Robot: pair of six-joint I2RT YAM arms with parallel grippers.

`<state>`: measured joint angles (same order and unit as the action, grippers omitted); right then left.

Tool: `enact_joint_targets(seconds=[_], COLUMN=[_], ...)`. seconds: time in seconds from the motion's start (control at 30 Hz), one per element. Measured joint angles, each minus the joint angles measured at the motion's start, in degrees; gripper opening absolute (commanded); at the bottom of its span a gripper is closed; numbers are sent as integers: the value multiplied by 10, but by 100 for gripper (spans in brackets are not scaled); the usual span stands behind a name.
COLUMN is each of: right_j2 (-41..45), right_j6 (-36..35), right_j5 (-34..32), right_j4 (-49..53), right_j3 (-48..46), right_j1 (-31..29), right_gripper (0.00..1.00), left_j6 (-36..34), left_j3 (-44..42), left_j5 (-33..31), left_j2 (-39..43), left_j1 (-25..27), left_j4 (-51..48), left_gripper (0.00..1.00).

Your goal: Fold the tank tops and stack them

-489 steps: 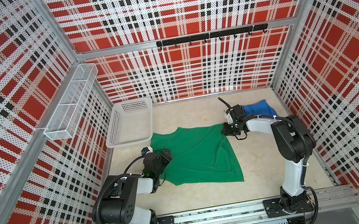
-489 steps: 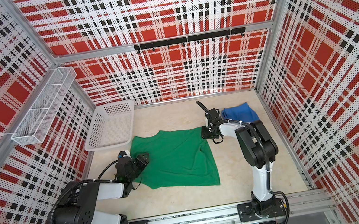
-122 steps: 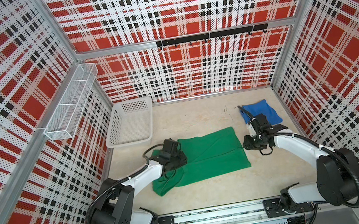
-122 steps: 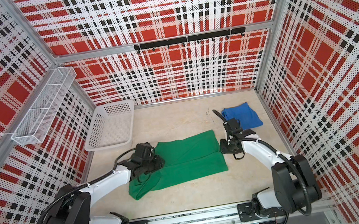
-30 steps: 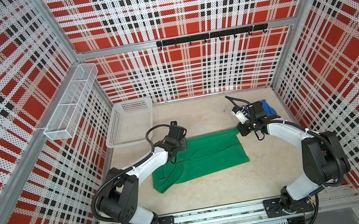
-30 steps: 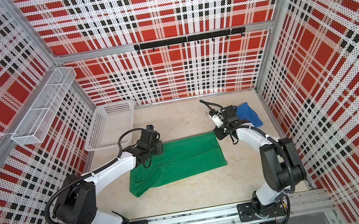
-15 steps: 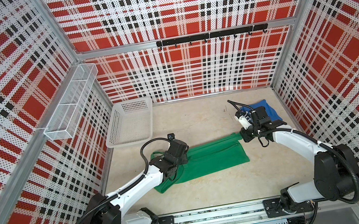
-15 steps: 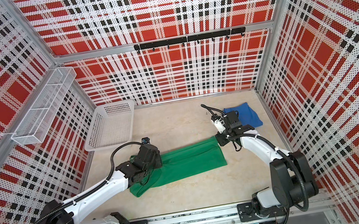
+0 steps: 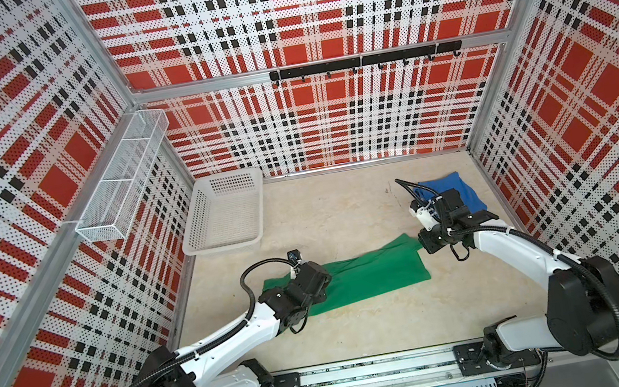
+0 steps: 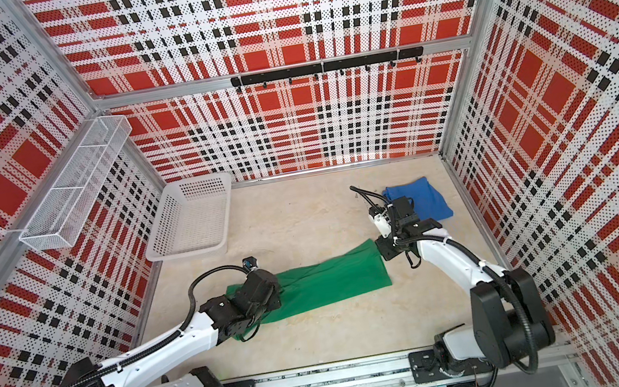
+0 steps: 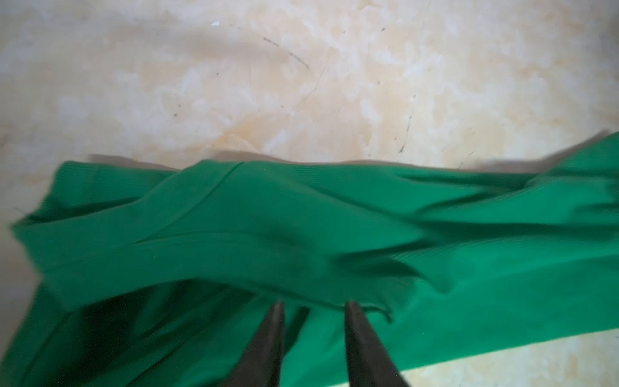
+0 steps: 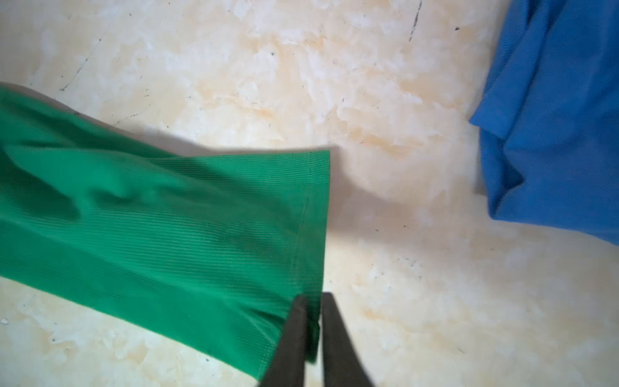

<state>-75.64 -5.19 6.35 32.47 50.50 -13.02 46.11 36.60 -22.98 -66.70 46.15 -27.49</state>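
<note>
Green tank top [image 9: 375,272] lies as a folded strip on the counter [image 9: 361,321], in front of the basket [image 9: 223,245]. The blue tank top [image 9: 463,191] lies well right of the basket. Left hand [image 11: 314,306]: fingers apart over green fabric. Right hand [image 12: 315,298]: fingers slightly apart, astride the hem corner.

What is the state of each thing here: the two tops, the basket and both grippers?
Green top: folded into a long strip, lying flat, wrinkled at its left end.
Blue top: folded, lying at the back right, apart from the green top.
Basket: upright, empty.
Left gripper: open, over the green top's left end.
Right gripper: slightly open, the green top's corner between its jaws.
</note>
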Motion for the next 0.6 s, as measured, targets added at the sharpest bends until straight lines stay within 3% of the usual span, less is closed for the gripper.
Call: enact_joint_targets(seconds=[0.07, 0.2, 0.33, 0.6], right_j2=[34, 65, 16, -89], right_j6=[5, 15, 57, 205], right_j5=[-4, 3, 10, 31], right_j4=[2, -3, -13, -43], right_j3=[0, 15, 51, 32], right_j1=[0, 0, -11, -50], right_gripper=[53, 53, 40, 20], left_j6=[-6, -26, -37, -35], left_j3=[27, 77, 90, 59], left_j5=[-4, 3, 30, 90], left_j2=[6, 14, -19, -129], left_j1=[-9, -36, -60, -44], left_j4=[-21, -14, 35, 109], left_gripper=[44, 45, 42, 39])
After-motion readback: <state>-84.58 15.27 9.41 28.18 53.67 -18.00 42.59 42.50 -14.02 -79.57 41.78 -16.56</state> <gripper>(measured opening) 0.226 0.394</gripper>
